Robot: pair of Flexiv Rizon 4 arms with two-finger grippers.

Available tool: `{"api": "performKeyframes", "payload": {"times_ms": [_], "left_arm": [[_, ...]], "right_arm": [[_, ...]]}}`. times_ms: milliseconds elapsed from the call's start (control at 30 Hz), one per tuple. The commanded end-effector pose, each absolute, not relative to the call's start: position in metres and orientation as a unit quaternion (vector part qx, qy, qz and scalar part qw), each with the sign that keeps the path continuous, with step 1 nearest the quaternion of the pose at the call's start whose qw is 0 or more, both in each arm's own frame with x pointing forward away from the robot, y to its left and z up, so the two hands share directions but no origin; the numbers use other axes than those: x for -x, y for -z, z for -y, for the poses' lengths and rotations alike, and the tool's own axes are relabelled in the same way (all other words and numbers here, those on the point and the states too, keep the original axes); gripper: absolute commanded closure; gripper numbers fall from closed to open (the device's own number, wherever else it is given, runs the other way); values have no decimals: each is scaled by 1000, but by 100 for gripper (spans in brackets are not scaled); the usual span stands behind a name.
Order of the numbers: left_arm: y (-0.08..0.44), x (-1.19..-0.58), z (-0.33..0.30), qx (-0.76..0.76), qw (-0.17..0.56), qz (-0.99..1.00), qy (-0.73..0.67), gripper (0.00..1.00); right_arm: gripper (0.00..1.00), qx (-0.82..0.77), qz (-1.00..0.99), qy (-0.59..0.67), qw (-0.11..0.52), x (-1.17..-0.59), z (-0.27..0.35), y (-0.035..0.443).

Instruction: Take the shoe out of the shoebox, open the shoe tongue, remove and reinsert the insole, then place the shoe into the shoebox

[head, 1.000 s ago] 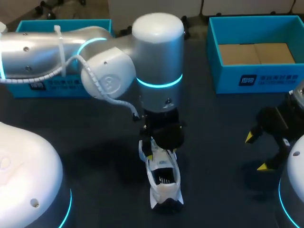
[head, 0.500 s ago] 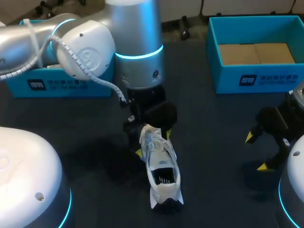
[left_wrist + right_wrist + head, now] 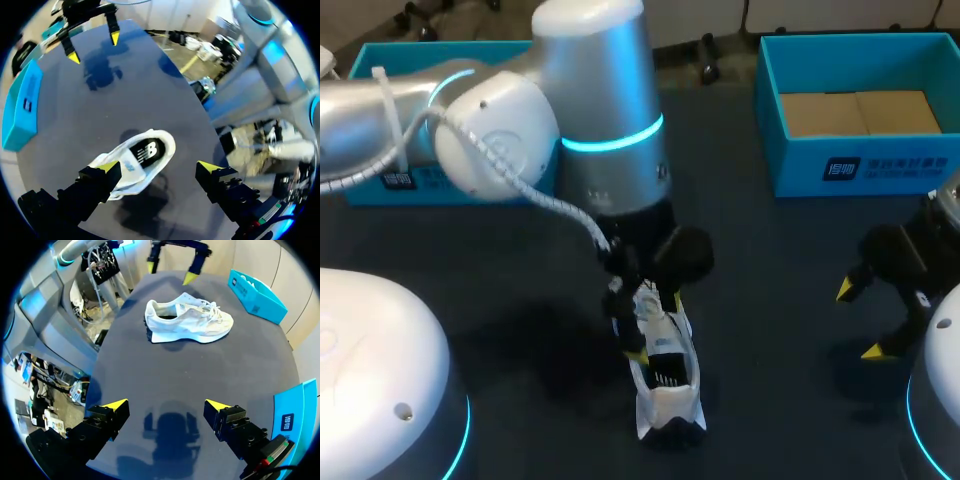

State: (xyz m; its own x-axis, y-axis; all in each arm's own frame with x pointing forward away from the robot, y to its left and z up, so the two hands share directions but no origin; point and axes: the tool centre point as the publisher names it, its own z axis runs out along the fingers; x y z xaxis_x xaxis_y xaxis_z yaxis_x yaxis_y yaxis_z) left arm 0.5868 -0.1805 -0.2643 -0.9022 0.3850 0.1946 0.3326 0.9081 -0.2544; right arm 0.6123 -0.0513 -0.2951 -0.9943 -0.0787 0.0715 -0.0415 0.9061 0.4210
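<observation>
Just now the white shoe stands upright on its sole on the dark tabletop, near the middle and outside the shoebox, which sits open at the far right corner. From the head view the shoe's heel points back toward the robot and its toe points away, with the laced front tucked under my left arm, which comes in from the left and reaches past the middle.

My left gripper hangs directly over the shoe with its fingers spread wide and nothing clasped between them. Seen through the left wrist view, the shoe lies below the gripper and off toward one finger. That yellow tip overlaps the laced front, the open collar and the insole show in the gap, and the other tip stands well clear over bare tabletop. Whether the near finger actually touches the shoe I cannot tell.

My right gripper waits at the right side of the tabletop, well apart from the shoe, its fingers likewise spread and holding nothing. In the right wrist view the shoe sits side-on ahead of it, with the left gripper's yellow tips showing beyond the shoe.
</observation>
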Motion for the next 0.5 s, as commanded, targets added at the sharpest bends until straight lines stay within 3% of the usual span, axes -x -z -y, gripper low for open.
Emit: {"api": "performKeyframes", "payload": {"times_ms": [33, 500], "left_arm": [[264, -574, 175, 8, 6, 996, -84, 0], [295, -554, 191, -35, 49, 995, -77, 0]], "right_arm": [[0, -31, 976, 213, 43, -612, 51, 296], [0, -31, 976, 213, 43, -612, 51, 296]]}}
